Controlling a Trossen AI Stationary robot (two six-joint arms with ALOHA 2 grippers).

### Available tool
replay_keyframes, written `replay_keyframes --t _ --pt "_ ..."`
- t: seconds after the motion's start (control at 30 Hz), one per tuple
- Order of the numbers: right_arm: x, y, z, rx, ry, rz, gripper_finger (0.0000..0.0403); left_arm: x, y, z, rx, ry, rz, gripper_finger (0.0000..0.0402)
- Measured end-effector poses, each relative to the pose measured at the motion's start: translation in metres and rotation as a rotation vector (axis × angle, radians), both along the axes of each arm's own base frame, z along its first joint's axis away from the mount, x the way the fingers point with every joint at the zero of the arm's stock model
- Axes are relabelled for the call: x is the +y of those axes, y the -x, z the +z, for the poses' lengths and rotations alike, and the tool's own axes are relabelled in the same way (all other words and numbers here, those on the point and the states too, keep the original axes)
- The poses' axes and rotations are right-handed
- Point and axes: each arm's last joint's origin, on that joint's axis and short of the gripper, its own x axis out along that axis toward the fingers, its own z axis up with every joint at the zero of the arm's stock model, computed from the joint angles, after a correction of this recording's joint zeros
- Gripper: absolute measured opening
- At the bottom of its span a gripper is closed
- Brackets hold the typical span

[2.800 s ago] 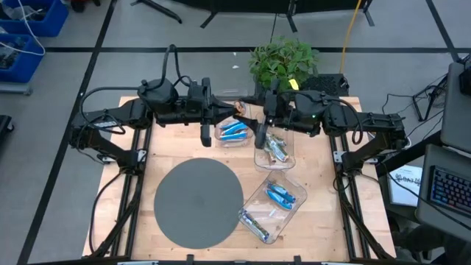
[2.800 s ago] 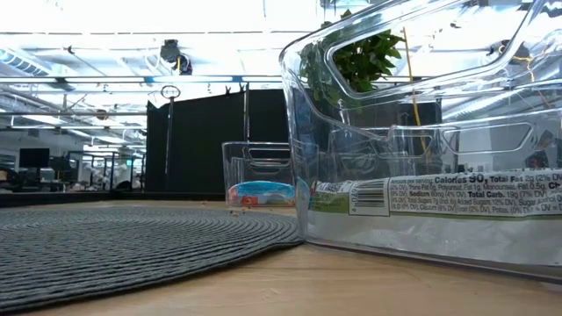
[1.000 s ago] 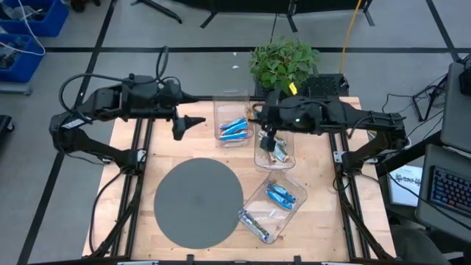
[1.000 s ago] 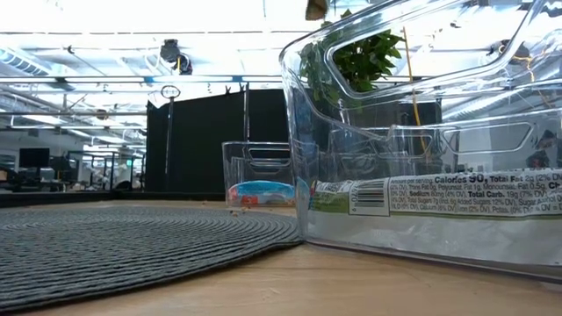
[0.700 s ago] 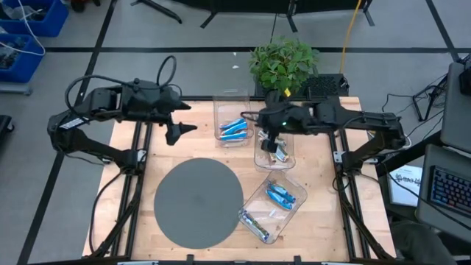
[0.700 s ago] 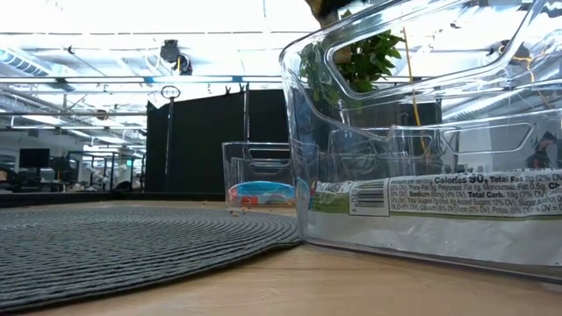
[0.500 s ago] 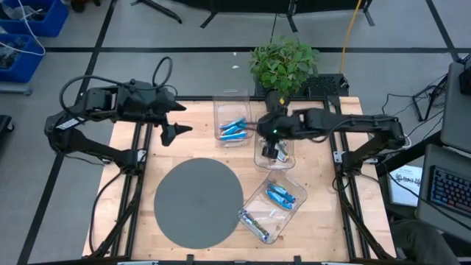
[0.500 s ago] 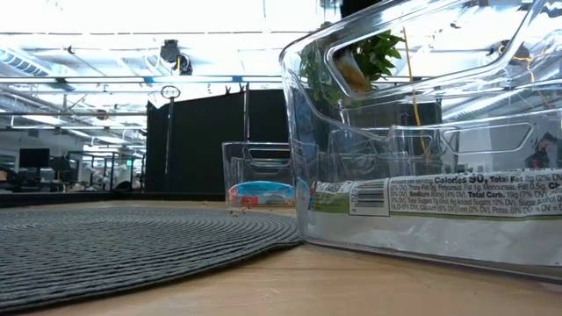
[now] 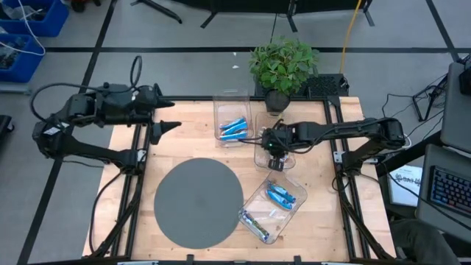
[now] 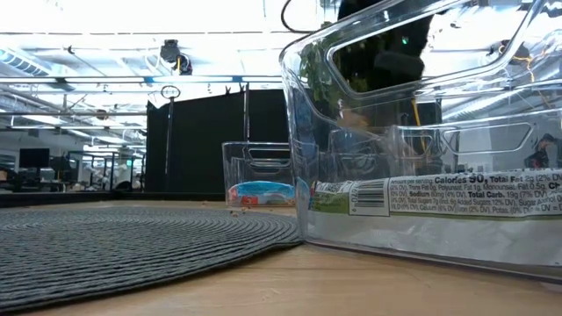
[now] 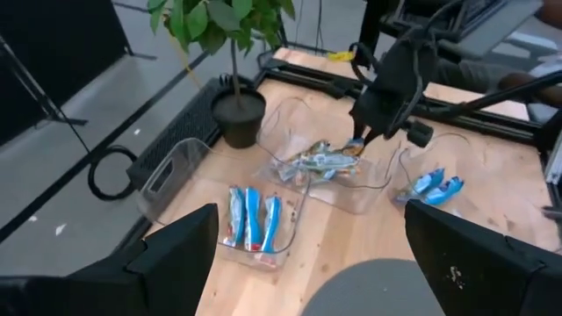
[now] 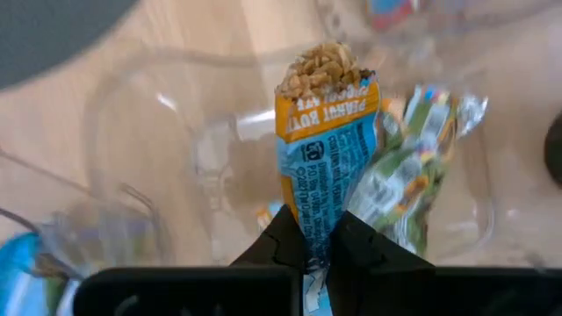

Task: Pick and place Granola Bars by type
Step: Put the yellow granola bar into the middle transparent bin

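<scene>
My right gripper point(image 9: 274, 149) is above the middle clear bin point(image 9: 260, 157), shut on a blue-and-orange granola bar point(image 12: 327, 132). Silvery-green bars point(image 12: 413, 167) lie on that bin's floor beside it. The far bin point(image 9: 234, 101) holds three blue bars point(image 11: 250, 218). In the near bin point(image 9: 254, 197) lie blue bars point(image 9: 280, 195) and a silvery one point(image 9: 252, 223). My left gripper point(image 9: 166, 126) hangs open over the table's far left part, with nothing between its fingers point(image 11: 180, 250). My right gripper pinches one end of the blue-and-orange bar point(image 12: 314, 224) between its two fingers. The fingers come steeply from above, along the bar. The bar points down from them toward the middle bin, its orange end point(image 12: 327, 75) lowest. That end is clear of the bin floor.
A round grey mat point(image 9: 199, 202) covers the table's near left part. A potted plant point(image 9: 283, 66) stands on the table at the far edge, behind the bins. In the low view the near bin's wall point(image 10: 421, 211) fills the right side.
My right gripper has come down over the middle bin with the bar and tipped to point more steeply down, now shut. My left gripper has drawn back toward the table's left edge, now open.
</scene>
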Motion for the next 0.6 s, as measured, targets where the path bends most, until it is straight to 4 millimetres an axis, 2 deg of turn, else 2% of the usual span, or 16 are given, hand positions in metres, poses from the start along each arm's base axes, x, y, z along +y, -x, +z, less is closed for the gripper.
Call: replay_keyframes --t 0.3,0.6 --pt "-0.005 0.014 -0.034 0.075 -0.078 -0.022 0.0010 0.000 0.006 -0.055 -0.032 0.056 0.048 0.0370" --pt "-0.007 0.006 -0.048 0.095 -0.112 -0.005 0.0010 -0.001 -0.001 -0.108 -0.054 0.171 0.067 0.0367"
